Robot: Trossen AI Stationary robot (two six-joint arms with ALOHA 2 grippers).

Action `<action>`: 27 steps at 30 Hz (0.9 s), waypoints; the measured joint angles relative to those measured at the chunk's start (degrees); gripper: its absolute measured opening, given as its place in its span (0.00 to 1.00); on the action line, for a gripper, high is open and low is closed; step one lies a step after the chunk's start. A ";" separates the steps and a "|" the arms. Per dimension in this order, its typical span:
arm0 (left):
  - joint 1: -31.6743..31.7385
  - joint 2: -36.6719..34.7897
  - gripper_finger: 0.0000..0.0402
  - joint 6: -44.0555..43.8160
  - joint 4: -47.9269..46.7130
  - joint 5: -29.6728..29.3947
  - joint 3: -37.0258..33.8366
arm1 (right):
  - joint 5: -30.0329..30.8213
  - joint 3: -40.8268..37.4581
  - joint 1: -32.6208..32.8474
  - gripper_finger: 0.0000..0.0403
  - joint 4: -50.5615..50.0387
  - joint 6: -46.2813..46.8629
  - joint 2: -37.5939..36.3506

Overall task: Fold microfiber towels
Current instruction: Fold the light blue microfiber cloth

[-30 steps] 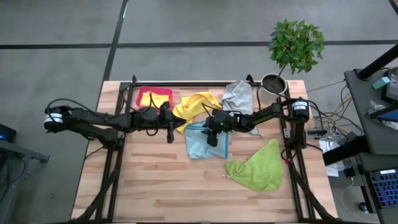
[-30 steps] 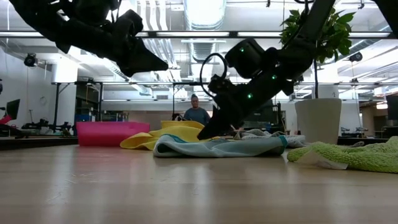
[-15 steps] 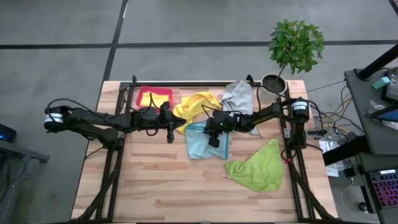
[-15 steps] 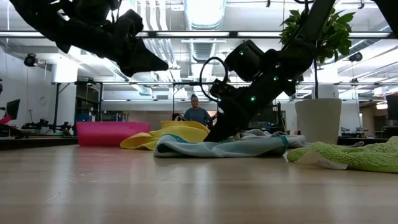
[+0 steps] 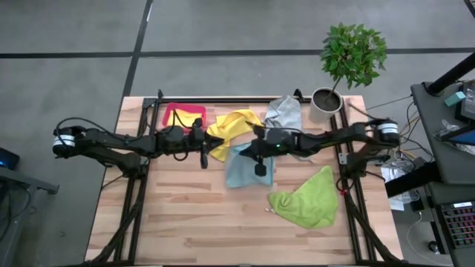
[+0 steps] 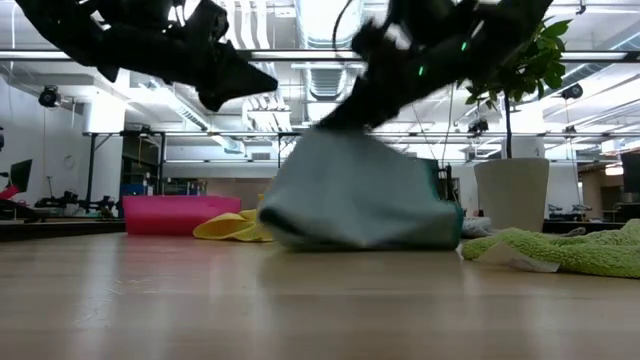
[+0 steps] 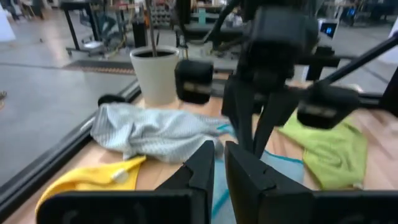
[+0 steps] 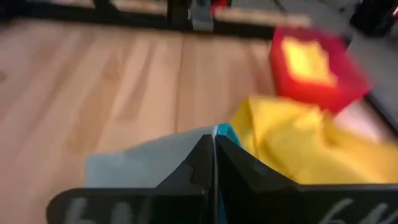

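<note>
Right gripper (image 5: 257,152): I have its jaws closed on the light blue towel (image 5: 239,167), raised off the table (image 5: 185,222) mid-surface.
Left gripper (image 5: 203,148): nearly closed, empty, waiting just left of centre.
Handling: I judge the cloth light, limp, drapes freely.
Grip point: I'd pinch corners or hem.

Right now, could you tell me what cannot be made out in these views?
- Low view: the right gripper is motion-blurred; its hold on the light blue towel is smeared.
- High view: the red bin is partly covered by the left arm.
- Low view: the grey towel is hidden behind the lifted towel.
</note>
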 joint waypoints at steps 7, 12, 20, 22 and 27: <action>-0.04 1.01 0.11 6.56 11.69 3.88 0.17 | -0.47 0.43 0.10 0.02 -3.08 -3.72 -8.66; -0.11 2.27 0.25 7.67 13.59 8.39 4.08 | -8.57 8.28 0.04 0.02 -16.60 -5.88 -10.77; -0.07 9.03 0.47 7.52 13.45 15.57 9.82 | -25.82 33.71 0.08 0.02 -56.75 -20.63 -8.41; -0.11 11.86 0.48 7.47 14.15 19.08 11.63 | -26.08 40.93 0.08 0.02 -66.55 -22.62 -7.52; -0.47 20.51 0.48 6.03 17.47 21.93 17.10 | -26.13 53.29 0.08 0.02 -77.89 -20.70 -5.12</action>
